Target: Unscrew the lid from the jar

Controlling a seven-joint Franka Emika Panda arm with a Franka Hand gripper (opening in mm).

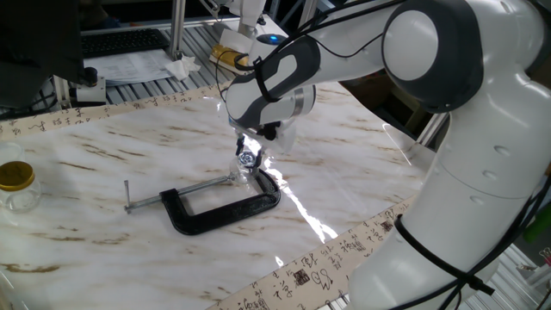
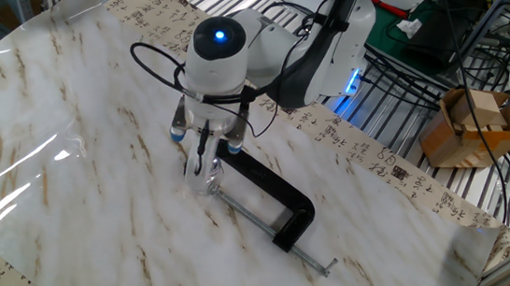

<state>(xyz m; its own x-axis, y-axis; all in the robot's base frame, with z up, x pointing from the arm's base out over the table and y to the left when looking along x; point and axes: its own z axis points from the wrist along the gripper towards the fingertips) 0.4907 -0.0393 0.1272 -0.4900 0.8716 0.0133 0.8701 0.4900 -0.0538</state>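
The very small clear jar (image 1: pixel 246 173) stands on the marble table, against the screw end of the black C-clamp (image 1: pixel 225 212). Its shiny silver lid (image 1: pixel 249 158) sits on top. My gripper (image 1: pixel 252 151) points straight down over it, with the fingers closed in on the lid from both sides. In the other fixed view the gripper (image 2: pixel 204 163) hides the lid, and only the jar's clear body (image 2: pixel 204 184) shows below the fingertips, beside the clamp (image 2: pixel 279 203).
A bigger clear jar with a yellow-gold lid (image 1: pixel 16 184) stands at the table's far left edge. Patterned tape (image 1: pixel 301 274) borders the table. A cardboard box (image 2: pixel 468 124) and cables lie on the metal rack beyond the table.
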